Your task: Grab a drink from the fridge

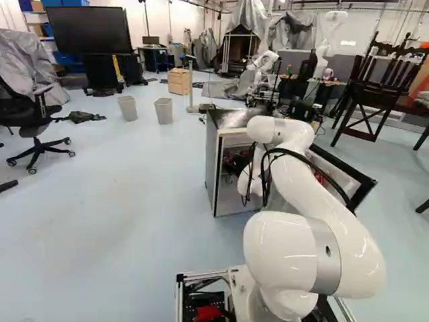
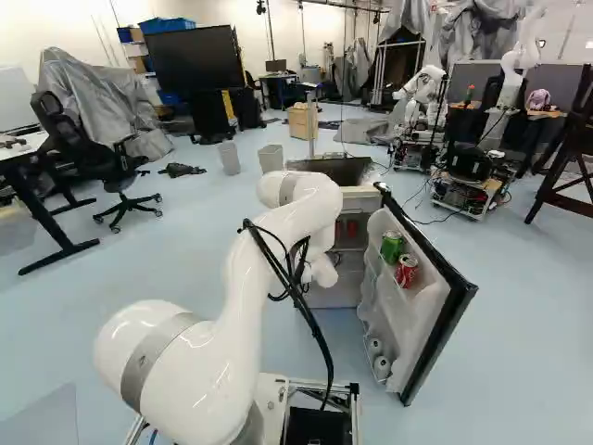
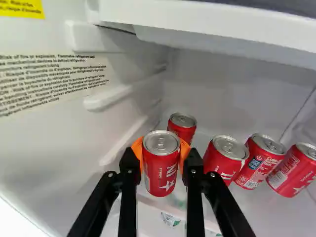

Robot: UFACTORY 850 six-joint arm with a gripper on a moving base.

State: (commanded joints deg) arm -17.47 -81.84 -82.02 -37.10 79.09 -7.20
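Observation:
In the wrist view my gripper (image 3: pixel 161 155) is shut on a red can (image 3: pixel 161 170), its orange pads touching the can from both sides. The can stands upright inside the fridge (image 2: pixel 430 338). Close behind it is another red can (image 3: pixel 182 127), and beside the gripper several more, such as this red can (image 3: pixel 225 159), stand in a row on the shelf. Seen in the right base view, a green can (image 2: pixel 392 247) and a red can (image 2: pixel 406 270) sit in the open door. The arm and fridge hide my gripper in both base views.
The fridge's inner side wall (image 3: pixel 54 133) is beside the gripper, and an upper shelf edge (image 3: pixel 212 22) runs above the cans. The open door (image 2: pixel 445 315) stands to the arm's right. Another robot (image 2: pixel 423 88) and a dark wooden chair (image 1: pixel 375 94) are farther back.

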